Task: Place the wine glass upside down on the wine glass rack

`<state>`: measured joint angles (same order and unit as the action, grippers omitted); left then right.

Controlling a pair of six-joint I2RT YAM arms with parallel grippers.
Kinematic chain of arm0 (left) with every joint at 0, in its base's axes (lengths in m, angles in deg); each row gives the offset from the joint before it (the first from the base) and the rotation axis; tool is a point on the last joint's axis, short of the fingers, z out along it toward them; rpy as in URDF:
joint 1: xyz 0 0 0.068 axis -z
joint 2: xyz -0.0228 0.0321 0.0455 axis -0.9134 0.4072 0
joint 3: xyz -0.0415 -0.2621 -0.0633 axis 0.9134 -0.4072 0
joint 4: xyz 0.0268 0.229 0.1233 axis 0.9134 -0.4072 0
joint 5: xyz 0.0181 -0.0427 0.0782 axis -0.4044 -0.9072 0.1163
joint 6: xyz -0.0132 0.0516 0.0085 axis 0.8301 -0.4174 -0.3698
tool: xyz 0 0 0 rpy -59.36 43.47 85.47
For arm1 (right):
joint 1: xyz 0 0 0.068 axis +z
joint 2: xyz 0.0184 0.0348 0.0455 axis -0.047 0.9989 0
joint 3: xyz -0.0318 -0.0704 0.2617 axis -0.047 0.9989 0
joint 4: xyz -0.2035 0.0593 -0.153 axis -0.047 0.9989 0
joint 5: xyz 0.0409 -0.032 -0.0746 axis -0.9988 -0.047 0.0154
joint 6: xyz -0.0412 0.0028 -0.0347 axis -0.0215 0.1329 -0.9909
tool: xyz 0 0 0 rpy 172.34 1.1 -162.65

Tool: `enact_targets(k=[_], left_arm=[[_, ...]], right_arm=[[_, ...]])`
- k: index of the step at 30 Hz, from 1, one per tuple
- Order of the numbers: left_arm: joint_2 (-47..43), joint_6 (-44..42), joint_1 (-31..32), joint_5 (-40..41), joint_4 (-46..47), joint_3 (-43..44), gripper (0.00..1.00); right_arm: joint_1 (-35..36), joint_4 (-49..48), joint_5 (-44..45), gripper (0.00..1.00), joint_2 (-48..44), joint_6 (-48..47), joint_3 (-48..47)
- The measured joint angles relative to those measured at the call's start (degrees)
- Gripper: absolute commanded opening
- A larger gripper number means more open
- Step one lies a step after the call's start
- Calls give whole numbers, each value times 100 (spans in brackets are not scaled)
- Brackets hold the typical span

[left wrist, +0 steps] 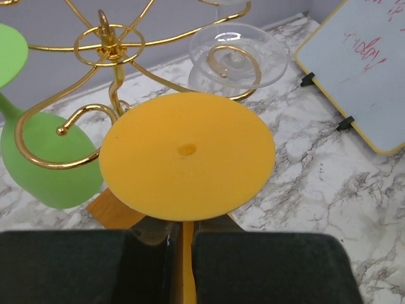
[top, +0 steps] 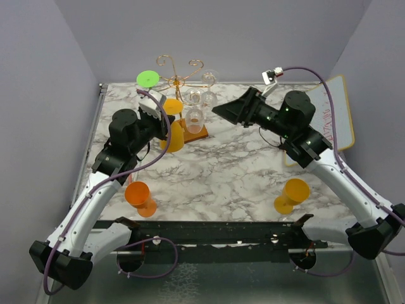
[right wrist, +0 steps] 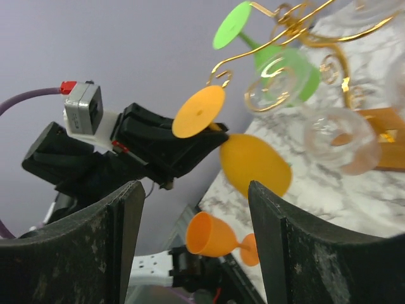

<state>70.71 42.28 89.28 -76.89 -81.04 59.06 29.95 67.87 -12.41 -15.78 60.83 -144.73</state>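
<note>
1. Left end effector [left wrist: 183,253]: fingers closed tight on the stem of the yellow-orange wine glass [left wrist: 186,155], with only the stem in the narrow gap between them
2. The wine glass is held upside down, round foot uppermost and bowl hanging below, off the table [top: 221,171]
3. It sits at the left front of the wine glass rack [left wrist: 111,44], near the far edge of the table and left of centre
4. In the right wrist view the foot is just below the curled end of one gold arm and not touching it; the stem is not in any scroll
5. The rack's wooden base [top: 196,130] shows just beside the held bowl
6. Already hanging foot-up on the rack: a green glass [left wrist: 50,171] on the left arm and clear glasses [left wrist: 237,57] on the right and front-right arms
7. Right end effector [right wrist: 193,196]: fingers spread wide with nothing between them, held in the air right of the rack and pointing at it
8. Orange glass [top: 138,194] is near the near-left corner and another yellow-orange glass [top: 292,193] near the near-right corner; both are upright
9. Whiteboard [left wrist: 361,69], yellow frame, lies at the right edge; it carries faint red marker scribble that is not legible
10. No brand marks or labels can be read on the glasses, rack or arms
</note>
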Motion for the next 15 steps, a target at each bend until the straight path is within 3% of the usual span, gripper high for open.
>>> enact_targets(k=[7, 15], left_arm=[[-511, -254, 0, -243, 704, -511, 0], [-1043, -352, 0, -411, 1040, -1069, 0]], right_arm=[[1143, 98, 420, 69, 817, 693, -564], [1609, -79, 1008, 63, 1209, 1628, -575]])
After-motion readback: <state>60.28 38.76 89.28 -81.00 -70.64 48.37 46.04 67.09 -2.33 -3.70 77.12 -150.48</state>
